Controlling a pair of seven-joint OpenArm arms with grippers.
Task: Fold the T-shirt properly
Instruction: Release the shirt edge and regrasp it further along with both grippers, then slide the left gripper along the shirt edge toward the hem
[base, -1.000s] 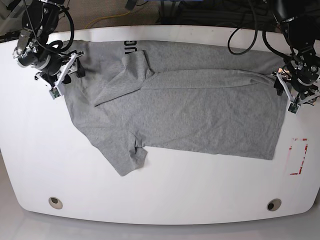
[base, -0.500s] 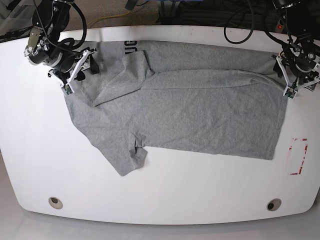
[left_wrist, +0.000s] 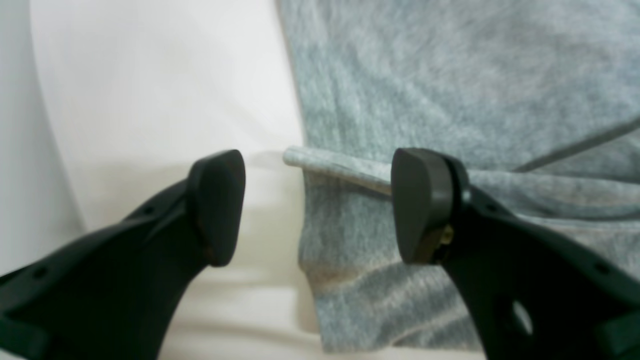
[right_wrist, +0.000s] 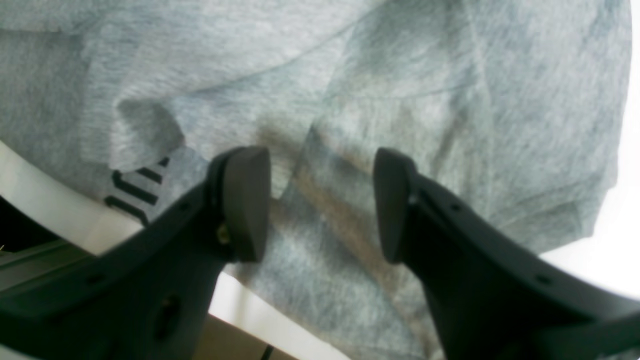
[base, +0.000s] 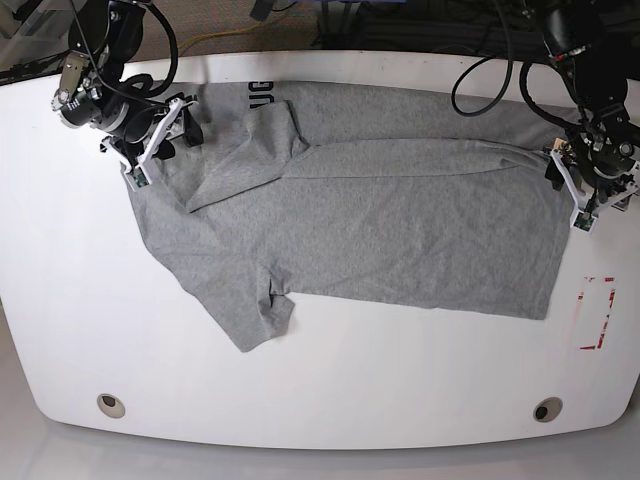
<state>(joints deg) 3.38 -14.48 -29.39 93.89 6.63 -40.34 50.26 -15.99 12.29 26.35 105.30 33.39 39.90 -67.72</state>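
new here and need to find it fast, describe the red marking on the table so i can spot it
Start at the white oval table, then the light grey cotton T-shirt spread across it. Beyond the shirt's hem, near the table's edge, sits a small red rectangular outline, the only coloured mark on bare tabletop.

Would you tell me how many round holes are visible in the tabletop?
2: one hole near the front left corner of the table, the other hole near the front right corner. The T-shirt may hide more.
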